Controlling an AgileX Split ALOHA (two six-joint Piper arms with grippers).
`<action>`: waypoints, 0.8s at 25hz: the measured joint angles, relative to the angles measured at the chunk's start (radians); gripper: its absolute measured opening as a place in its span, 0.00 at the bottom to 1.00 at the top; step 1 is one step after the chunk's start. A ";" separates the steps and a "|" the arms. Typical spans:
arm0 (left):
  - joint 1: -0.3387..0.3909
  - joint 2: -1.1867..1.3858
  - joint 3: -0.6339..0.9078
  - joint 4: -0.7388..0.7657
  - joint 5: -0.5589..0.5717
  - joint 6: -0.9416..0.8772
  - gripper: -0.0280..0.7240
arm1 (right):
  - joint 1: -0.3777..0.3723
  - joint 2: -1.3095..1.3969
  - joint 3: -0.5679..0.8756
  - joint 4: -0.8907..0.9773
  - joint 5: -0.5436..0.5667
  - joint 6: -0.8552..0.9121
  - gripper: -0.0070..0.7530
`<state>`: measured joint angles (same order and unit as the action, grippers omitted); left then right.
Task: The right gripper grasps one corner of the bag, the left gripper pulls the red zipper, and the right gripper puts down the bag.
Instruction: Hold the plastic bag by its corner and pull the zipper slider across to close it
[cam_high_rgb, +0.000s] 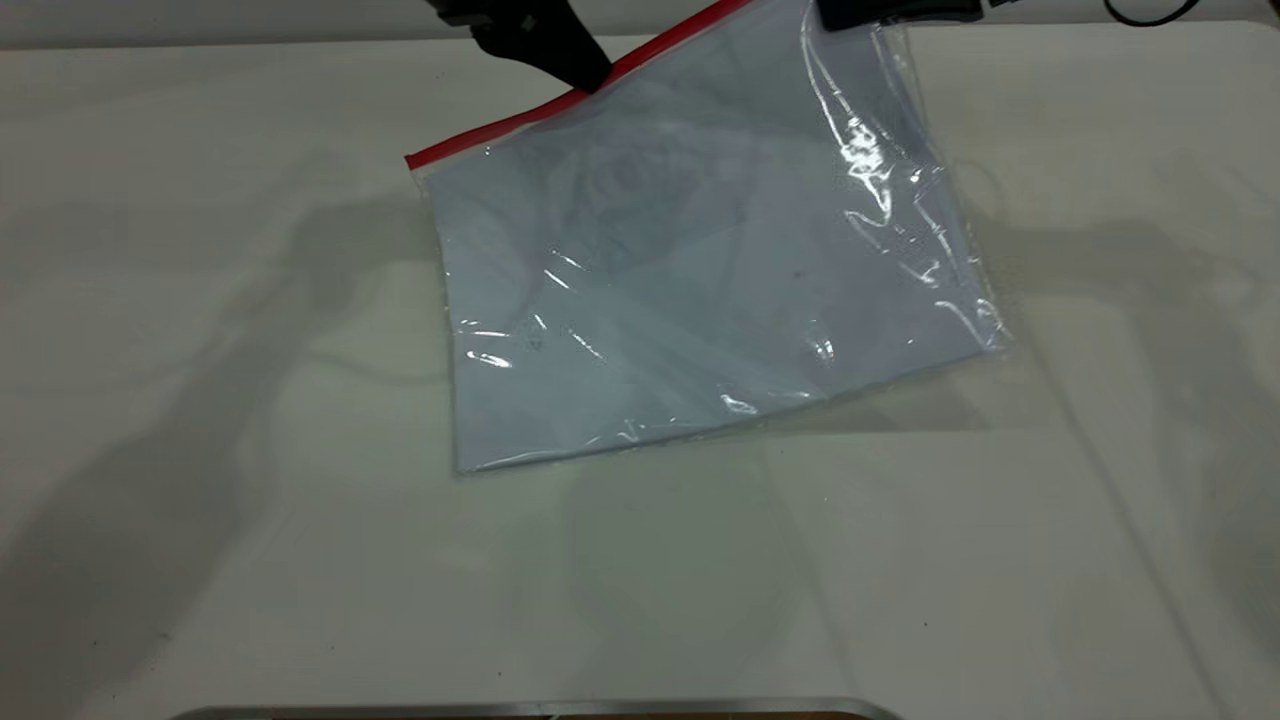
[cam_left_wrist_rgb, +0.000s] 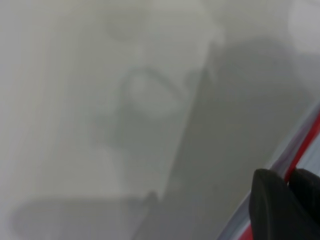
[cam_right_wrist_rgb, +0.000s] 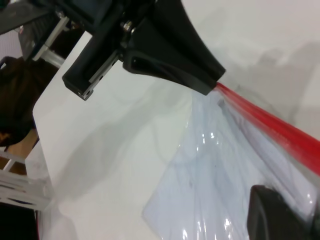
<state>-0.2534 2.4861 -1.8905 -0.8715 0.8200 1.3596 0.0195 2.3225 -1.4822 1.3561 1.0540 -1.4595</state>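
The bag (cam_high_rgb: 700, 270) is a clear pouch with white paper inside. It hangs tilted, its far right corner raised and its lower edge on the table. The red zipper (cam_high_rgb: 520, 118) runs along its upper edge. My right gripper (cam_high_rgb: 885, 14) is shut on the corner of the bag at the top of the exterior view. One of its fingers (cam_right_wrist_rgb: 270, 215) shows over the plastic in the right wrist view. My left gripper (cam_high_rgb: 590, 78) is shut on the red zipper partway along. Its jaws pinch the strip (cam_left_wrist_rgb: 306, 145) in the left wrist view. It also shows in the right wrist view (cam_right_wrist_rgb: 212, 85).
The white table (cam_high_rgb: 250, 450) lies around the bag. A metal rim (cam_high_rgb: 540, 711) runs along the near edge. A black cable (cam_high_rgb: 1150, 14) loops at the far right. The table's edge and a frame (cam_right_wrist_rgb: 22, 185) show in the right wrist view.
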 joint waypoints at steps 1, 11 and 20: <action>0.003 0.000 0.000 0.006 0.000 0.000 0.15 | -0.004 0.000 0.000 0.001 0.006 0.000 0.05; 0.028 0.000 0.000 0.142 -0.001 -0.067 0.16 | -0.031 0.000 0.000 0.048 0.011 -0.011 0.05; 0.074 0.000 0.000 0.234 0.003 -0.137 0.17 | -0.039 -0.001 0.000 0.058 0.011 -0.026 0.05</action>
<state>-0.1797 2.4861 -1.8905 -0.6374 0.8234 1.2221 -0.0193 2.3216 -1.4822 1.4140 1.0653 -1.4858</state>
